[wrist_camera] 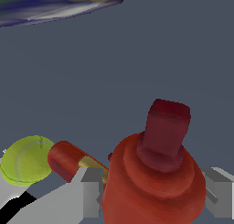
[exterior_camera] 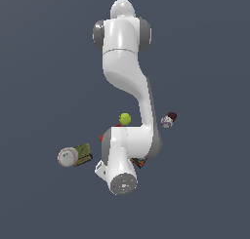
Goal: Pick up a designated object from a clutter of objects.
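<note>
The arm (exterior_camera: 128,111) pretty much covers the red drill (wrist_camera: 153,182), which sits mid-clutter between the spread fingers (wrist_camera: 91,193) of the tool (wrist_camera: 153,195). Yellow-green ball (wrist_camera: 26,160) just beside it; olive can (exterior_camera: 83,151) and baseball (exterior_camera: 67,156) off on the exterior view's left.

Red drill (wrist_camera: 151,186): bulky rounded body, dark maroon cyl tip facing wrist cam, sits between the jaws; yellow-green ball (wrist_camera: 26,160) just beside its red handle.
</note>
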`<state>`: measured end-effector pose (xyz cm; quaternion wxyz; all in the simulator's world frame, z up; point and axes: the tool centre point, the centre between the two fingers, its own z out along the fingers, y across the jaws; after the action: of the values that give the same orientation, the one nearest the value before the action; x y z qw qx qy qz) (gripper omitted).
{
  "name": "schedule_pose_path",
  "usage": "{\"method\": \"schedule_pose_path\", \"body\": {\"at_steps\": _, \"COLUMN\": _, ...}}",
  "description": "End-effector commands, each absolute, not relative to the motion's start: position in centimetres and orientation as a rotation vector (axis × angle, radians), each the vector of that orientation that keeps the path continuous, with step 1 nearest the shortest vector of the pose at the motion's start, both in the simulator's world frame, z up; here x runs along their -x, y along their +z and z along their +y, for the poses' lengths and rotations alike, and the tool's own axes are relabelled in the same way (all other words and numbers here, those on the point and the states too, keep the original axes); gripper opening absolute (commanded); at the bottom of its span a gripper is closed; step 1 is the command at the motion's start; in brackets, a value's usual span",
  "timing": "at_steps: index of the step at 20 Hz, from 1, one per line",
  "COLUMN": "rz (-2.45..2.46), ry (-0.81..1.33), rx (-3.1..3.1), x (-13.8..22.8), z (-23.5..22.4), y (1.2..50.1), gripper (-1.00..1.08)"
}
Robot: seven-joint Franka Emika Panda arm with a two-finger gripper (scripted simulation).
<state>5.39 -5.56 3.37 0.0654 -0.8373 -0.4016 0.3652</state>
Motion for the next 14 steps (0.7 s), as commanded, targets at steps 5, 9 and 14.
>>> {"method": "schedule_pose_path", "body": {"at_steps": 5, "rz": -1.208, "ry": 1.11, "rx": 2.52, "x": -5.1, "z": -5.6, "y": 3.1, "gripper": -1.0}}
{"method": "schedule_pose_path", "body": {"at_steps": 9, "rz": -1.213, "ry": 1.1, "rx": 2.527, "x": -5.4, "z": -5.5, "y": 3.4, "gripper": -1.0}}
{"method": "schedule_pose_path", "body": {"at_steps": 14, "rz": -1.251, "ry": 1.048, "rx": 2.54, "x": -6.5, "z": -5.3, "y": 4.2, "gripper": -1.0}}
